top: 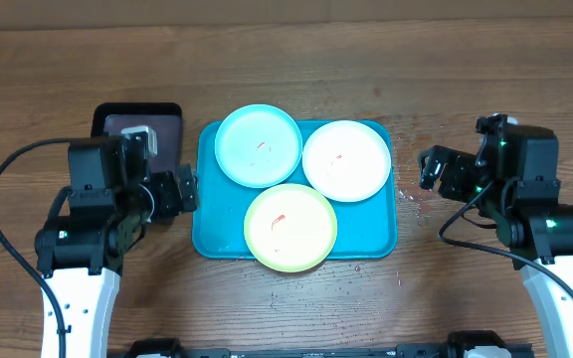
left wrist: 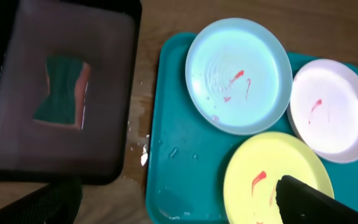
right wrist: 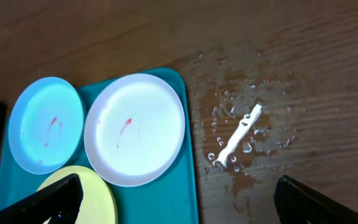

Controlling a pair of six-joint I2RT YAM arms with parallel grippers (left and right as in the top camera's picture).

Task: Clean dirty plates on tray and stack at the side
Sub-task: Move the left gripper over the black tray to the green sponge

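Note:
The turquoise tray (top: 217,224) sits mid-table and holds three plates, each with red smears. The light cyan plate (top: 258,145) is at its back left, the white plate (top: 346,160) at its back right, the yellow-green plate (top: 289,226) at the front. All three also show in the left wrist view: cyan (left wrist: 238,74), white (left wrist: 331,109), yellow-green (left wrist: 266,180), on the tray (left wrist: 179,162). My left gripper (top: 185,189) is open and empty, left of the tray. My right gripper (top: 434,169) is open and empty, right of the tray.
A black tray (top: 167,127) stands at the back left and holds a green sponge (left wrist: 61,92). Water drops and a white streak (right wrist: 238,137) wet the wooden table right of the turquoise tray (right wrist: 188,180).

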